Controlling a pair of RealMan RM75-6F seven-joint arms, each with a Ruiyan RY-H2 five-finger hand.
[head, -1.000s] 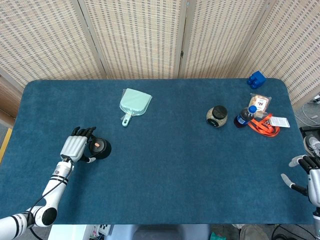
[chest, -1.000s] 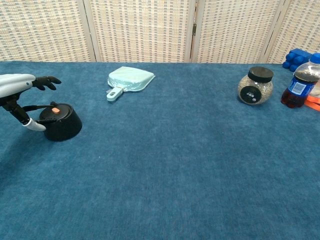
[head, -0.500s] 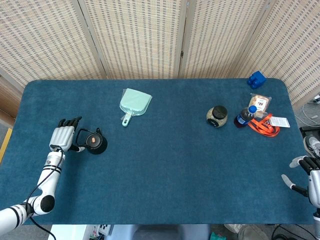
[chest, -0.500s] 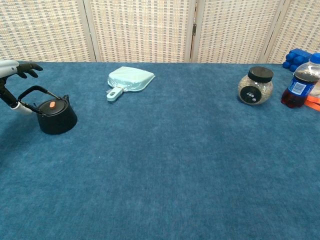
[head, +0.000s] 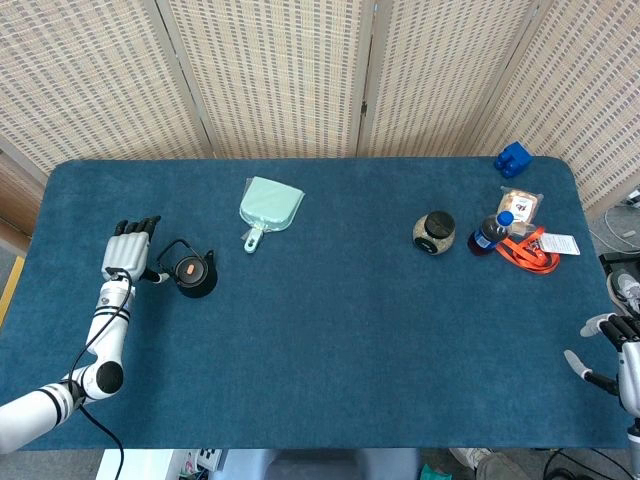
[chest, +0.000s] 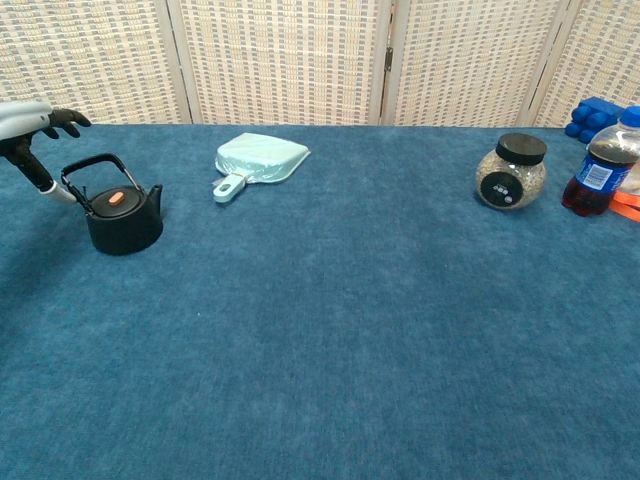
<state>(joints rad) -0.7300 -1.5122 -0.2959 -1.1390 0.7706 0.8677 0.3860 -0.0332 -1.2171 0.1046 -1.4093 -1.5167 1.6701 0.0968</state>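
A small black kettle (head: 193, 275) (chest: 124, 218) with an orange spot on its lid stands upright on the blue table (head: 330, 340) at the left. Its wire handle is raised. My left hand (head: 129, 251) (chest: 32, 118) hovers just left of it with the fingers spread. The thumb tip lies at the handle's left end, touching it or nearly so, and nothing is gripped. Over the table's right edge, near the front, my right hand (head: 618, 345) hangs with its fingers apart and empty. The chest view does not show it.
A mint dustpan (head: 270, 208) (chest: 258, 160) lies behind the kettle. At the right stand a black-lidded jar (head: 434, 232) (chest: 511, 172) and a dark drink bottle (head: 490, 233) (chest: 600, 170), with an orange strap (head: 528, 252), a snack packet (head: 521, 204) and a blue block (head: 513, 158). A folding screen closes the back.
My left hand has drawn off the kettle, left and toward the back. The kettle shifted a little toward the back, tilted, and now stands upright with its handle up. The right hand barely moved.
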